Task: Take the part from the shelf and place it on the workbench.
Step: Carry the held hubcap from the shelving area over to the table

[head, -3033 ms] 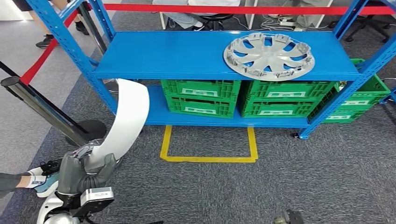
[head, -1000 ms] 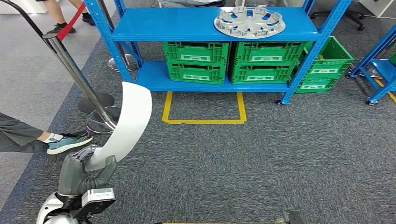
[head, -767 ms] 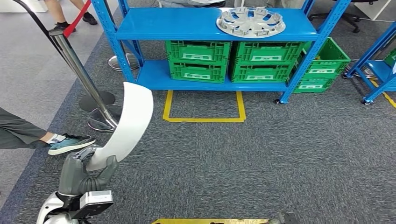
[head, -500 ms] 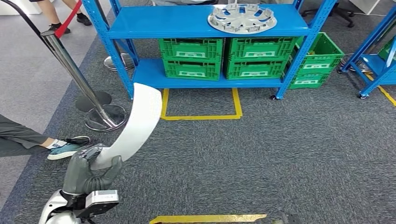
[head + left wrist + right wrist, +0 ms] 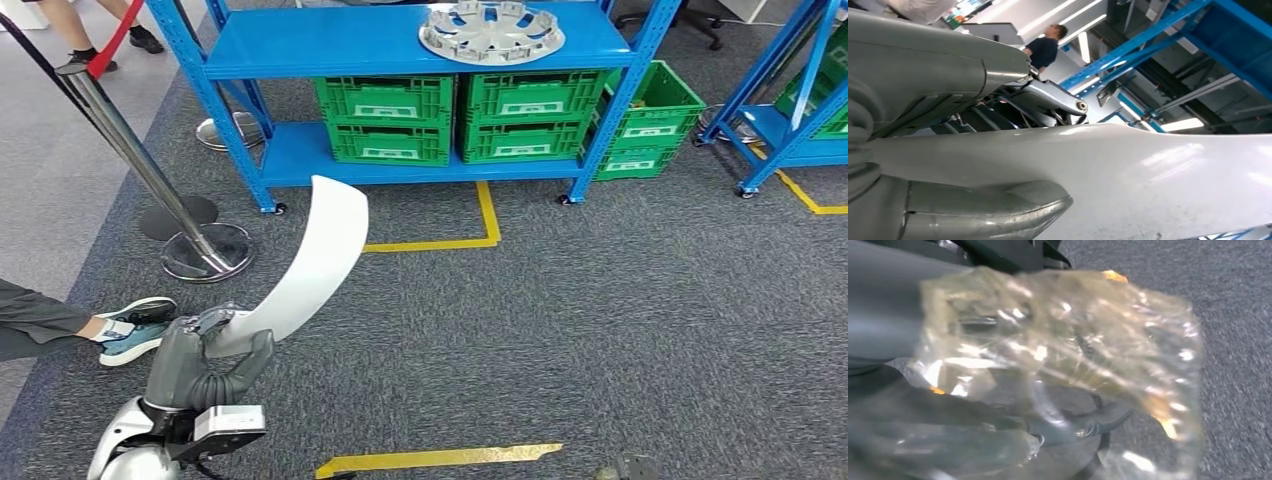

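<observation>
The part is a long, curved white panel [image 5: 315, 262]. My left hand [image 5: 205, 365] grips its lower end, low on the left of the head view, and the panel rises up and to the right over the carpet. In the left wrist view the panel [image 5: 1128, 180] runs across the picture with my thumb [image 5: 978, 210] pressed on its face. In the right wrist view my right hand [image 5: 1058, 425] lies behind crumpled clear film [image 5: 1073, 340], which hides how its fingers stand.
A blue shelf [image 5: 330, 40] stands ahead with a silver wheel cover [image 5: 491, 31] on top and green crates [image 5: 390, 120] below. A stanchion [image 5: 130, 150] and a person's shoe [image 5: 135, 328] are on the left. Another blue rack [image 5: 800, 110] is at the right, and yellow floor tape [image 5: 440, 458] lies near me.
The camera has backed away and turned, so the shelf looks smaller and sits further left. A yellow tape line has come in at the bottom. My left hand still holds the panel.
</observation>
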Robot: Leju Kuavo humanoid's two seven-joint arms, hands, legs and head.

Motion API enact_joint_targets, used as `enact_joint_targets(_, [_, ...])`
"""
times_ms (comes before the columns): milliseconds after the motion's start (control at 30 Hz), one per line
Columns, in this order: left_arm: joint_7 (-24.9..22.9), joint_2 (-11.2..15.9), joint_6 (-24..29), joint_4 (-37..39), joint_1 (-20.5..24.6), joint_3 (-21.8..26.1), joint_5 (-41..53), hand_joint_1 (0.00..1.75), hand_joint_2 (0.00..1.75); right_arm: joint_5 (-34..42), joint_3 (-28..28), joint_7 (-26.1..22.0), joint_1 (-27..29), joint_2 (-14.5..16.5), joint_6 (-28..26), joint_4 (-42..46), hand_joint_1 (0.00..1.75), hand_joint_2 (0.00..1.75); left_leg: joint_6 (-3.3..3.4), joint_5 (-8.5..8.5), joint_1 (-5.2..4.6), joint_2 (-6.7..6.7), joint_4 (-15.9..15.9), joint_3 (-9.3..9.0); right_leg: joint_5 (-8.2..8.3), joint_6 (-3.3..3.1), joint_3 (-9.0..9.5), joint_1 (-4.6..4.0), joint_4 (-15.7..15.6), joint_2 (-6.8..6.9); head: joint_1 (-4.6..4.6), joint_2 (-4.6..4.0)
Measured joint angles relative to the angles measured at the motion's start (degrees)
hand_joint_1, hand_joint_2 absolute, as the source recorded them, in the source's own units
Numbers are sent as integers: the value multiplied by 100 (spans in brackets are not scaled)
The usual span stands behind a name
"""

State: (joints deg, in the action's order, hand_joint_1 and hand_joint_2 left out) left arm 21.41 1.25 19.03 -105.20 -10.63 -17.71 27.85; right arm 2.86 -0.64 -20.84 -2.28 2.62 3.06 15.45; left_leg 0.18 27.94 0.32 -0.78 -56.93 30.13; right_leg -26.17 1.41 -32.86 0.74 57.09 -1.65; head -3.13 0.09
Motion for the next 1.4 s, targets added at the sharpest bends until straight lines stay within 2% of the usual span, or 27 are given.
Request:
enact_joint_targets(67, [-1, -19, -8, 1, 15, -18, 32, 175, 175, 16, -26, -29, 45, 0, -1, 1, 0, 0, 78, -44, 6, 37, 24, 20, -73, 57, -76, 15, 87, 25, 7, 0])
enact_joint_targets(100, [-2, -29, -10, 1, 22, -26, 45, 175, 175, 27, -37, -44, 61, 0, -4, 1, 0, 0, 116, -67, 11, 59, 43, 27, -204, 73, -164, 18, 268, 51, 24, 0])
enact_joint_targets(200, [-10, -51, -36, 14, 24, -43, 69, 175, 175, 73, -74, -91, 88, 2, -6, 0, 0, 0, 180, -100, -23, 136, 47, 72, -752, 94, -635, 20, 1333, 106, 56, 0])
enact_joint_targets(233, [-13, -52, -44, 23, 21, -46, 78, 175, 175, 90, -94, -102, 105, 2, -5, -1, 0, 0, 191, -107, -41, 160, 45, 85, -817, 94, -727, 19, 1572, 109, 56, 0])
enact_joint_targets(267, [-14, -52, -50, 33, 20, -48, 87, 175, 175, 104, -114, -110, 126, 2, -4, -1, 0, 0, 197, -111, -59, 179, 43, 91, -776, 87, -715, 16, 1604, 113, 57, 0])
enact_joint_targets(300, [-15, -53, -49, 43, 18, -49, 92, 175, 175, 116, -135, -117, 145, 2, -4, -2, 0, 0, 200, -113, -74, 193, 41, 91, -640, 69, -588, 9, 1408, 123, 57, 0])
enact_joint_targets(367, [-15, -54, -38, 52, 17, -50, 107, 175, 175, 127, -169, -140, 162, 2, -3, -3, 0, 0, 193, -110, -104, 219, 29, 88, -328, 10, -151, -18, 647, 211, 57, 0])
enact_joint_targets(433, [-15, -56, -22, 56, 13, -50, 105, 175, 175, 117, -184, -174, 151, 5, 7, -5, 0, 0, 161, -106, -136, 250, -4, 112, -219, -42, 142, -48, 116, 306, 49, 0])
enact_joint_targets(533, [-14, -59, -11, 66, 1, -53, 91, 175, 175, 95, -188, -198, 167, 25, 14, -21, 0, 0, 87, -106, -146, 291, -37, 146, -205, -105, 163, -48, 25, 283, 48, 0])
enact_joint_targets(600, [-12, -60, -3, 74, -4, -56, 83, 175, 175, 90, -198, -205, 185, 45, 0, -33, 0, 0, 9, 67, -125, 232, -236, 221, -168, -164, 158, -21, 7, 250, 26, 0])
enact_joint_targets(633, [-11, -60, 2, 78, -12, -56, 75, 175, 175, 90, -205, -213, 189, 53, -10, -35, 0, 0, -34, 243, -102, 190, -497, 327, -154, -186, 152, -12, 1, 231, 18, 0])
enact_joint_targets(700, [-10, -60, 9, 91, -42, -59, 57, 175, 175, 90, -217, -233, 198, 52, -27, -40, 0, 0, -93, 622, -58, 153, -1250, 645, -143, -205, 129, -13, 3, 185, 6, 0])
enact_joint_targets(733, [-10, -59, 12, 100, -62, -61, 49, 175, 175, 90, -218, -244, 211, 52, -33, -44, 0, 0, -109, 709, -42, 151, -1530, 764, -140, -207, 121, -14, 5, 161, 6, 0])
enact_joint_targets(767, [-10, -58, 14, 108, -79, -62, 44, 175, 175, 90, -220, -252, 227, 53, -39, -50, 0, 0, -116, 686, -28, 151, -1628, 801, -138, -207, 116, -14, 8, 136, 5, 0])
enact_joint_targets(800, [-10, -58, 15, 113, -90, -63, 41, 175, 175, 90, -220, -257, 242, 54, -43, -56, 0, 0, -114, 554, -17, 149, -1505, 736, -136, -204, 116, -13, 11, 110, 6, 0])
enact_joint_targets(867, [-10, -57, 17, 116, -98, -63, 38, 175, 175, 90, -221, -263, 251, 55, -50, -63, 0, 0, -80, 152, -6, 86, -788, 385, -128, -188, 121, -14, 16, 51, 6, 0])
enact_joint_targets(900, [-10, -57, 19, 117, -98, -63, 37, 175, 175, 90, -222, -266, 246, 55, -53, -64, 0, 0, -55, 20, -6, 41, -431, 215, -122, -168, 113, -22, 24, 19, 8, 0])
enact_joint_targets(933, [-10, -57, 22, 118, -97, -63, 34, 175, 175, 89, -223, -271, 240, 55, -59, -66, 0, 0, -31, -44, -11, 2, -184, 105, -112, -140, 95, -25, 30, -5, 8, 0])
enact_joint_targets(967, [-10, -56, 27, 120, -98, -63, 32, 175, 175, 89, -225, -276, 240, 55, -65, -67, 0, 0, -9, -41, -20, -23, -75, 66, -99, -107, 72, -24, 33, -22, 11, 0])
enact_joint_targets(1067, [-9, -55, 42, 123, -101, -65, 14, 175, 175, 83, -244, -297, 262, 55, -88, -78, 0, 0, 82, -77, -20, 18, 14, 67, -108, -3, 7, -3, 58, -15, 13, 0])
enact_joint_targets(1133, [-3, -58, 56, 123, -101, -70, -13, 175, 175, 78, -264, -311, 261, 55, -104, -82, 0, 0, 153, -125, 1, 71, 72, 63, -353, 42, -166, -1, 411, 48, 43, 0])
enact_joint_targets(1200, [4, -60, 65, 132, -104, -75, -33, 175, 175, 75, -273, -316, 255, 55, -111, -84, 0, 0, 182, -138, -7, 130, 72, 87, -741, 74, -499, 0, 1154, 98, 71, 0])
enact_joint_targets(1233, [4, -60, 66, 140, -107, -76, -39, 175, 175, 74, -274, -317, 258, 55, -114, -84, 0, 0, 185, -142, -11, 160, 69, 99, -862, 89, -639, 1, 1477, 105, 72, 0])
enact_joint_targets(1267, [5, -60, 67, 150, -108, -76, -45, 175, 175, 73, -279, -317, 264, 55, -117, -85, 0, 0, 186, -146, -15, 188, 66, 108, -879, 101, -692, 2, 1623, 111, 71, 0])
enact_joint_targets(1300, [5, -60, 68, 158, -107, -77, -54, 175, 175, 70, -287, -318, 267, 54, -122, -85, 0, 0, 184, -148, -15, 212, 61, 111, -789, 108, -630, 2, 1545, 121, 72, 0])
enact_joint_targets(1367, [8, -63, 69, 169, -102, -78, -73, 175, 175, 59, -309, -318, 262, 52, -131, -85, 0, 0, 161, -144, -16, 261, 44, 104, -441, 104, -218, 4, 830, 206, 73, 0])
enact_joint_targets(1400, [13, -65, 69, 172, -99, -76, -80, 175, 175, 49, -317, -318, 249, 51, -132, -85, 0, 0, 134, -132, -30, 280, 21, 108, -325, 90, -10, -1, 446, 263, 78, 0])
